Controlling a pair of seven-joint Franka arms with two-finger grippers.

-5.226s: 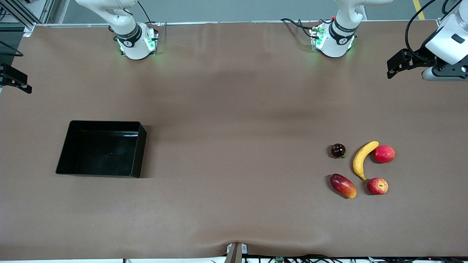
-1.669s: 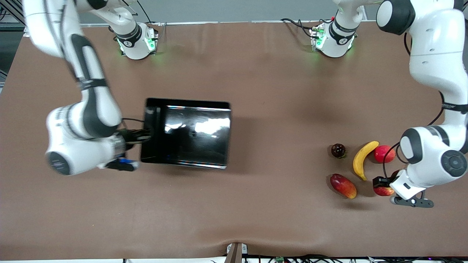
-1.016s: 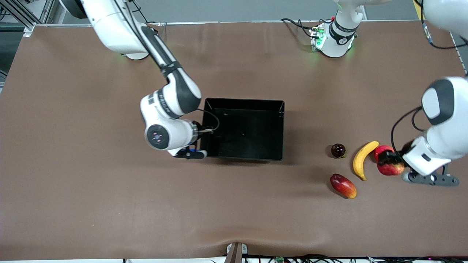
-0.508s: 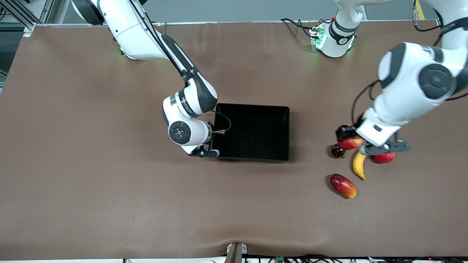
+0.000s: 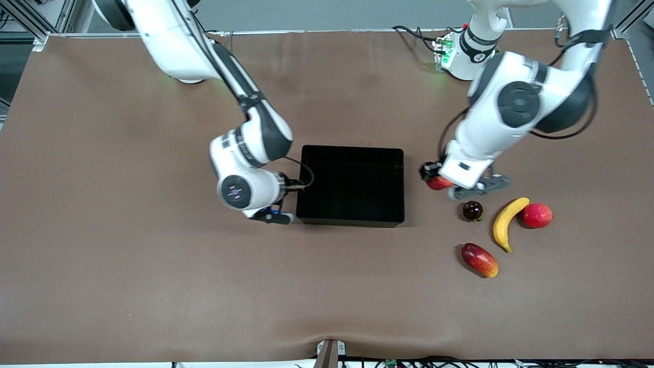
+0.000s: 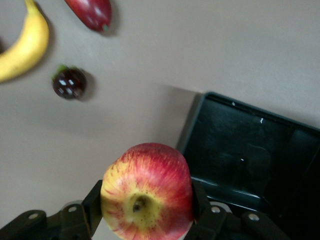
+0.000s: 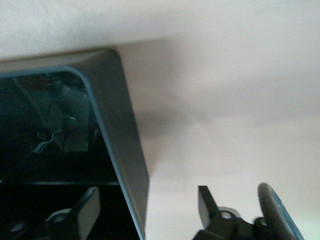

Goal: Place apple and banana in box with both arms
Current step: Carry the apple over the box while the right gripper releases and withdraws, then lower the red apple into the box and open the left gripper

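Item 1, box (image 5: 352, 153): black tray, we log it at mid-worktop (image 5: 153, 286), nothing in it. Item 2, apple (image 6: 146, 192): red w/ yellow streaks, stem dimple facing the left wrist cam; clamped betw. the fingers (image 6: 93, 200) of the left gripper (image 5: 434, 179), one on each side of the fruit, held in the air over bare worktop just beside the box wall toward the left arm's end. Item 3, banana (image 5: 507, 222): on the worktop toward the left arm's end, nearer the front cam than the held apple; we note a pinkish-red round fruit (image 5: 537, 215) just beside its upper tip, a dark round fruit (image 5: 472, 210) near it, a red-yellow mango (image 5: 479, 259) nearer the cam. Item 4, right gripper (image 5: 291, 184): at the box wall toward the right arm's end; fingers (image 7: 206, 200) spread apart above and beside that wall, clear of it, not pressing on it as far as we can see.
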